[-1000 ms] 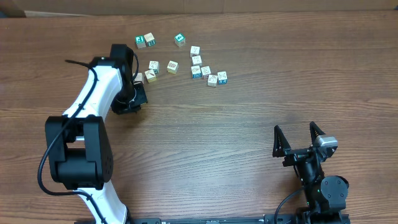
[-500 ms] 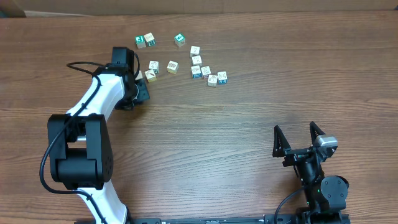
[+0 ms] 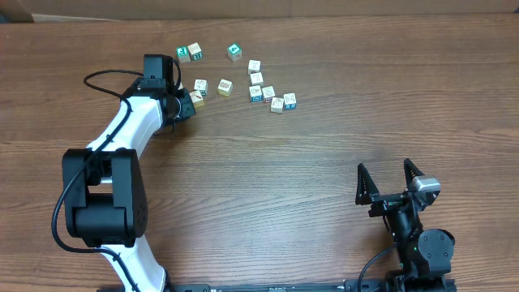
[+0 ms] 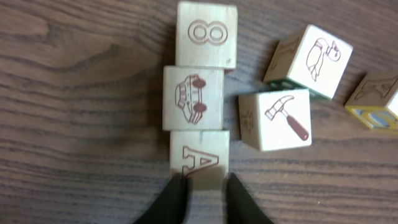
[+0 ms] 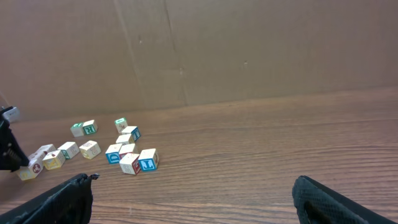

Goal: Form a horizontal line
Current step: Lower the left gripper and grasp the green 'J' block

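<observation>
One tabletop (image 3: pixel 324 146), wood-grain.
One left arm (image 3: pixel 130 122), reaching toward 11 o'clock.
One right pincer (image 3: pixel 391 180), at 5 o'clock, fingers spread wide, empty.
One left pincer (image 4: pixel 205 180), fingers narrowly parted at the A cube (image 4: pixel 199 155); clamped or free, cannot tell.
One horizontal line (image 4: pixel 193 81), part built at the tabletop's 11 o'clock. Three pale cubes touch, running 6 to 12 o'clock in the wrist view.

Markings: "A", a car, "8".
Hammer cube (image 4: pixel 277 119) lies loose at the row's 3 o'clock.

Risk: a dragging finger on withdrawal could skew the A cube. A swing toward 3 o'clock could knock the hammer cube away from the row.
</observation>
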`<state>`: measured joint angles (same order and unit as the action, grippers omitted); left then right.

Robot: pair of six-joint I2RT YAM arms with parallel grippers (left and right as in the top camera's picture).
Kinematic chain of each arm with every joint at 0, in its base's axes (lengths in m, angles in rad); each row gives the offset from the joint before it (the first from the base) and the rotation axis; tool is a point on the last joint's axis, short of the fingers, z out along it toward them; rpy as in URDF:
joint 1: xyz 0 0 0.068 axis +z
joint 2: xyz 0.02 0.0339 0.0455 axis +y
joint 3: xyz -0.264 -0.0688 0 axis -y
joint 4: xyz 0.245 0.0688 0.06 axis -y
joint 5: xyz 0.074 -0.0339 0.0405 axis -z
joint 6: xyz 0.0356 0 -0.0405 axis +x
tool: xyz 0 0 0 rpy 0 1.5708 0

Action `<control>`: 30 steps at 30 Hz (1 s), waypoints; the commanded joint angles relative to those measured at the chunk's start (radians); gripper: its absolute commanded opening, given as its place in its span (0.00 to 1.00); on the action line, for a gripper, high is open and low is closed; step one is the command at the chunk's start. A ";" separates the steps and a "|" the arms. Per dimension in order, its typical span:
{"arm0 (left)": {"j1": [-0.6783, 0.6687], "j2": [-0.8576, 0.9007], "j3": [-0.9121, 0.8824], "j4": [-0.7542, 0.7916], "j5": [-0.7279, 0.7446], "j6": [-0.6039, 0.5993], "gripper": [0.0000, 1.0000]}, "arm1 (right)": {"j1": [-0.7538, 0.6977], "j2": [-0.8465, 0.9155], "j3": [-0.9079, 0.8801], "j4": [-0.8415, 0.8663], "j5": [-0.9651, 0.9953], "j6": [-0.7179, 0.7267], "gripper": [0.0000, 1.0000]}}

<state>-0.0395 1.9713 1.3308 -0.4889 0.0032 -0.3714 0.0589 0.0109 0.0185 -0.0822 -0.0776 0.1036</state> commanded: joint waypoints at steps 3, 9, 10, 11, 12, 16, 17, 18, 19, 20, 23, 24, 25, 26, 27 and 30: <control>-0.007 0.006 -0.003 0.020 -0.014 -0.010 0.36 | -0.005 -0.008 -0.010 0.005 0.006 -0.004 1.00; -0.008 0.010 -0.003 0.024 -0.029 -0.010 0.43 | -0.005 -0.008 -0.010 0.005 0.006 -0.004 1.00; -0.008 0.016 -0.003 0.027 -0.029 -0.010 0.43 | -0.005 -0.008 -0.010 0.005 0.006 -0.004 1.00; -0.008 0.022 -0.003 0.029 -0.030 -0.010 0.44 | -0.005 -0.008 -0.010 0.005 0.006 -0.004 1.00; -0.008 0.034 -0.003 0.032 -0.031 -0.010 0.45 | -0.005 -0.008 -0.010 0.005 0.006 -0.004 1.00; -0.008 0.068 -0.003 0.044 -0.037 -0.006 0.45 | -0.005 -0.008 -0.010 0.005 0.006 -0.004 1.00; -0.008 0.069 -0.003 0.045 -0.040 -0.002 0.45 | -0.005 -0.008 -0.010 0.005 0.006 -0.004 1.00; -0.007 0.069 -0.003 0.048 -0.042 -0.002 0.45 | -0.005 -0.008 -0.010 0.005 0.006 -0.004 1.00; -0.006 0.069 -0.003 0.053 -0.044 -0.002 0.44 | -0.005 -0.008 -0.010 0.005 0.006 -0.004 1.00; -0.006 0.069 -0.002 0.060 -0.044 -0.002 0.44 | -0.005 -0.008 -0.010 0.005 0.006 -0.004 1.00; -0.006 0.069 -0.002 0.073 -0.049 -0.001 0.41 | -0.005 -0.008 -0.010 0.005 0.006 -0.004 1.00; -0.006 0.069 -0.002 0.075 -0.056 -0.001 0.41 | -0.005 -0.008 -0.010 0.005 0.006 -0.004 1.00; -0.006 0.069 -0.002 0.077 -0.061 0.002 0.41 | -0.005 -0.008 -0.010 0.005 0.006 -0.004 1.00; -0.006 0.069 -0.002 0.079 -0.066 0.002 0.41 | -0.005 -0.008 -0.010 0.005 0.006 -0.004 1.00; -0.006 0.069 -0.002 0.080 -0.066 0.002 0.42 | -0.005 -0.008 -0.010 0.005 0.006 -0.004 1.00; -0.006 0.069 -0.002 0.083 -0.066 0.002 0.45 | -0.005 -0.008 -0.010 0.005 0.006 -0.004 1.00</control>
<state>-0.0395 2.0315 1.3296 -0.4103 -0.0422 -0.3710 0.0589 0.0109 0.0185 -0.0826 -0.0776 0.1036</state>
